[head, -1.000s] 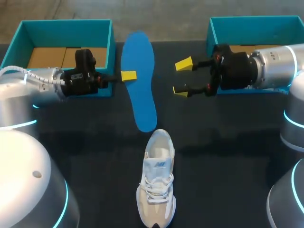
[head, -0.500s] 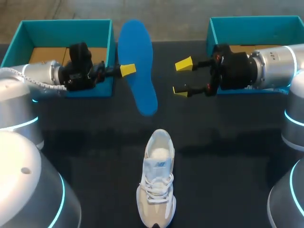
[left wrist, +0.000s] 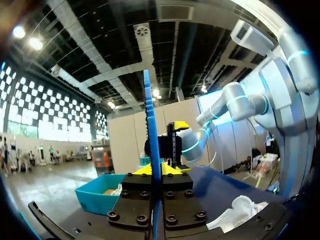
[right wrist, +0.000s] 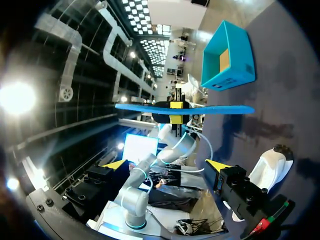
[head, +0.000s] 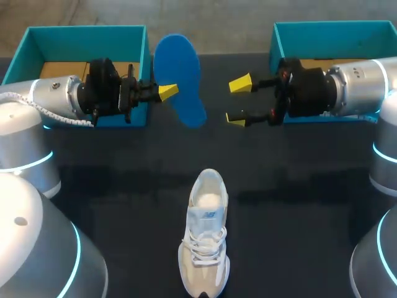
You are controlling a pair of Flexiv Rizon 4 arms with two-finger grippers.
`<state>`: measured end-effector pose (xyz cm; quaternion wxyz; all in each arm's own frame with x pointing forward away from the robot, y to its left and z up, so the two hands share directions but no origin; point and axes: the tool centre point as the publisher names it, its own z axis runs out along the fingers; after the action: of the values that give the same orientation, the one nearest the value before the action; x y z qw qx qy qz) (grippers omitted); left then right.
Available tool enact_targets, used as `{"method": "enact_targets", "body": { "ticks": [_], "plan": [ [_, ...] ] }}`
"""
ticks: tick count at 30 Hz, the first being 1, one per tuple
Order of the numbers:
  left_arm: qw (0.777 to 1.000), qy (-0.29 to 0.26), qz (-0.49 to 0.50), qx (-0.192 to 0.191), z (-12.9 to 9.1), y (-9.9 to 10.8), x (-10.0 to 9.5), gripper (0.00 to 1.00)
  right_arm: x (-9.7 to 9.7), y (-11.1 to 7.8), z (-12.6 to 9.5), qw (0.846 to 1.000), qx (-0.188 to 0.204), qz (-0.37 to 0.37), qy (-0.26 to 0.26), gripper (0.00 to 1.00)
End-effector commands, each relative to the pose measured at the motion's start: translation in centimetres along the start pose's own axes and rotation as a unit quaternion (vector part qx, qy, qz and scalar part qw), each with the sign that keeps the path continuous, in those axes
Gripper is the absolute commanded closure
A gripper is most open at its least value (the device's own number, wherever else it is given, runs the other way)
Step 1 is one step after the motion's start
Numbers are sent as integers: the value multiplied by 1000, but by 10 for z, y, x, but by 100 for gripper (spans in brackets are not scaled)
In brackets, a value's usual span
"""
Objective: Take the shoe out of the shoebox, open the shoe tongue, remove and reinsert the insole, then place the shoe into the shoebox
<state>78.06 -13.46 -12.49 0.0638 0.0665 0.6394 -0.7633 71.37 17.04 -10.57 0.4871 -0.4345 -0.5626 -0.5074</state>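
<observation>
**Insole held by left gripper; shoe on table, outside both boxes**

1. Insole (head: 180,77): blue, plain face with no print visible. Gripped at one long edge and raised over the table (head: 298,186), between the two boxes. In the left wrist view it stands edge-on (left wrist: 148,115) between the fingers. In the right wrist view it shows as a thin level strip (right wrist: 210,109).

2. Left gripper (head: 166,92): clamped narrow on the insole, one yellow tip on each face (left wrist: 156,170). Its arm lies across the front of the left box.

3. Right gripper (head: 238,101): fingers spread wide, nothing between them. It sits just beside the right box and faces the insole, apart from it. Both of its yellow tips show in its own view (right wrist: 167,165).

4. Shoe (head: 204,239): white and cream lace-up sneaker, upright on the table near the front edge, heel toward the boxes. Laces are crossed and the opening shows a pale interior. The tongue label bears a small blue logo. No gripper touches it.

5. Left box (head: 133,37): teal walls, brown cardboard floor.

6. Right box (head: 322,28): teal walls, partly covered by the right arm.
</observation>
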Motion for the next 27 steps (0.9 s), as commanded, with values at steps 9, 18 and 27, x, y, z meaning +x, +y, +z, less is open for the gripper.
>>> {"method": "enact_targets", "body": {
  "ticks": [9, 18, 27],
  "plan": [
    [884, 71, 462, 19, -13, -5, 16, 100, -1, 0, 2, 1000, -1, -1, 0, 0],
    [788, 70, 611, 16, -18, 0, 18, 100, -1, 0, 2, 1000, -1, -1, 0, 0],
    [677, 68, 733, -6, -9, 12, 22, 100, -1, 0, 2, 1000, -1, -1, 0, 0]
  ]
}}
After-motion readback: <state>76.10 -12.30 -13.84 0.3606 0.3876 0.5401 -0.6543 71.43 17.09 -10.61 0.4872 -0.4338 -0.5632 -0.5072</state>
